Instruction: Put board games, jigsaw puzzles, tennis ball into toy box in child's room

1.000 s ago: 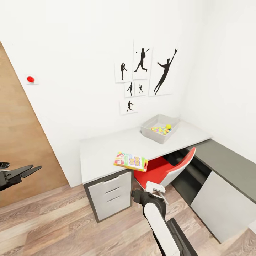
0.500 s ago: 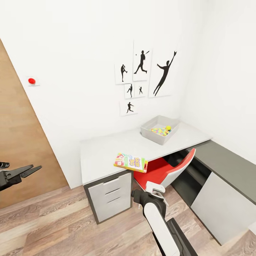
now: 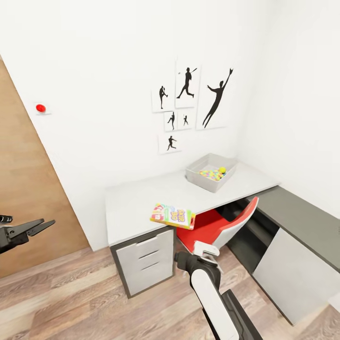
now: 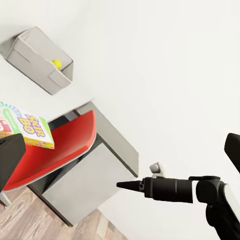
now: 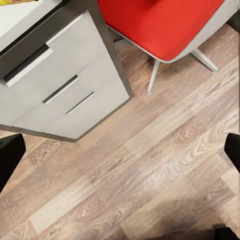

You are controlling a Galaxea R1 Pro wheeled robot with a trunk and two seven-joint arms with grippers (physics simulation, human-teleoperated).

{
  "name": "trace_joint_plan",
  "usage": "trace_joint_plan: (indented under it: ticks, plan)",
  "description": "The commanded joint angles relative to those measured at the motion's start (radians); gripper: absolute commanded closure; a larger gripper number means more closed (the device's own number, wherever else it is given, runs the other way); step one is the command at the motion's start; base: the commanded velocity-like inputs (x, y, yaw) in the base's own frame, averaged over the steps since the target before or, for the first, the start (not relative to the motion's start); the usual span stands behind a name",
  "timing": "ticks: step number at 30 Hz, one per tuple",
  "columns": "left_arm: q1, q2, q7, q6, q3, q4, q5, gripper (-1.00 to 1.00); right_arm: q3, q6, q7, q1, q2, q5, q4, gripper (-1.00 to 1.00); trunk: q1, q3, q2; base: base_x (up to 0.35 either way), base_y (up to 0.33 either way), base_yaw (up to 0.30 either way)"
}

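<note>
Skip-Bo carton (image 3: 173,215) overhangs the surface (image 3: 137,200) edge — a clumsy nudge from either spread, empty hand (image 3: 35,227) could topple it.

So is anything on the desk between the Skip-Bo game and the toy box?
No. The Skip-Bo game lies at the desk's front edge, and only bare desktop lies between it and the toy box at the back.

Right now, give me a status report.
Both tools open, empty: left, right. Skip-Bo at desk front edge; bin at the far end. Red chair partly under the desk.
</note>
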State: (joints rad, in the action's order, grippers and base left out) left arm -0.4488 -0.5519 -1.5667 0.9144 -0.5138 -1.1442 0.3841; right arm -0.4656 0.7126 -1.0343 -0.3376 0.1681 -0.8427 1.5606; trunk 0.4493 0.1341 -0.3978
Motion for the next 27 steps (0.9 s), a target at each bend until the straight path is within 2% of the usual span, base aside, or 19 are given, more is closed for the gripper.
trace_joint_plan:
  ticks: [1, 9, 27]
  plan:
    - [-0.001, 0.000, -0.004, 0.011, 0.000, 0.000, -0.001, -1.00, -0.001, 0.006, -0.009, -0.001, 0.000, -0.007, 0.001, -1.00, 0.001, 0.001, -0.002, -0.015, -0.069, -0.146]
    - [-0.001, 0.000, -0.004, 0.011, 0.000, -0.002, 0.000, -1.00, -0.001, 0.005, -0.010, -0.001, 0.000, -0.007, 0.001, -1.00, 0.001, -0.006, -0.002, -0.039, -0.128, -0.155]
    - [-0.001, 0.000, -0.004, 0.011, 0.000, -0.005, -0.002, -1.00, 0.000, 0.006, -0.010, -0.001, 0.000, -0.007, 0.001, -1.00, 0.001, -0.007, -0.002, -0.002, -0.005, -0.009]
